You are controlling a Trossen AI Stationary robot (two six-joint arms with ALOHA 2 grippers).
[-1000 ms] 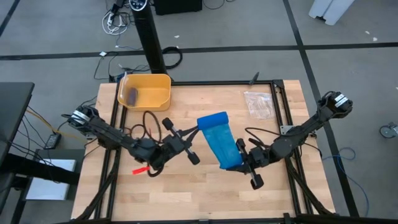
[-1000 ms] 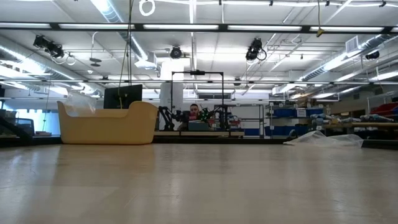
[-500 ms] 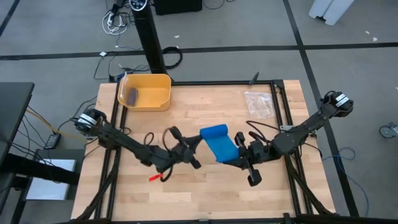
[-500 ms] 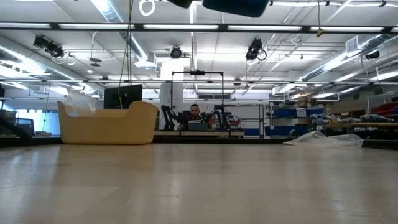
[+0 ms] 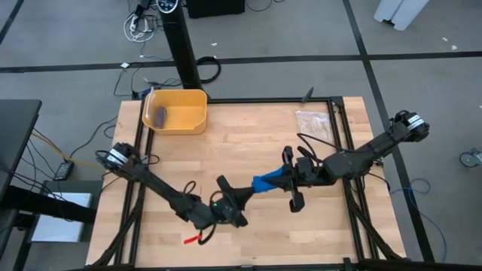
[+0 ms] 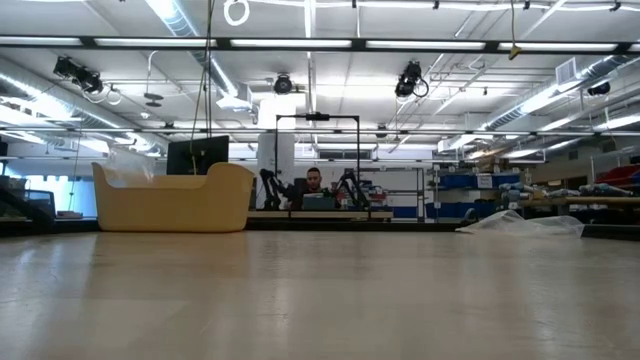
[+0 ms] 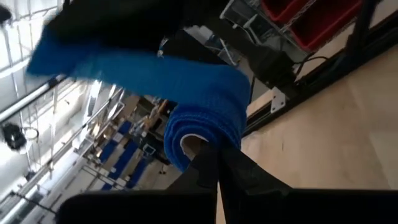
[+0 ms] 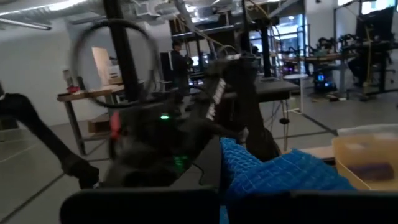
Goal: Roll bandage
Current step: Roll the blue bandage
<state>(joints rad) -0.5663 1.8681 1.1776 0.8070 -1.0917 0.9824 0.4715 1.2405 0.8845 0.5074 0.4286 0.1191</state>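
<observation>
The bright blue bandage [image 5: 268, 181] is held in the air between my two grippers, above the middle of the table. One end is wound into a small roll [image 7: 202, 130]; a flat stretch [image 7: 130, 65] runs from it to the other end. My left gripper [image 5: 245, 193] is shut on the roll end. My right gripper [image 5: 288, 178] is shut on the flat end [image 8: 280, 177]. Neither gripper nor the bandage shows in the low view. My left gripper pinches the rolled end [image 7: 210, 144] between its two shut fingers [image 7: 233, 174], coming from the table's near left. The roll is lifted clear of the table, and the band runs from it to my right gripper. My right gripper holds the bandage's flat end [image 8: 249, 171], coming level from the table's right side. Its own fingers hide the place of contact. The band is clear of the table and spans the short gap to my left gripper.
A yellow bin [image 5: 175, 111] with a dull purple-grey cylinder [image 5: 160, 114] stands at the far left. A clear plastic packet [image 5: 312, 126] lies at the far right. A small red tag hangs on my left arm.
My left gripper has gone toward the table's near edge and a little right. My right gripper has gone toward the far edge and left. The bandage's visible flat stretch, long and broad before, now shows short and narrow between the two grippers.
</observation>
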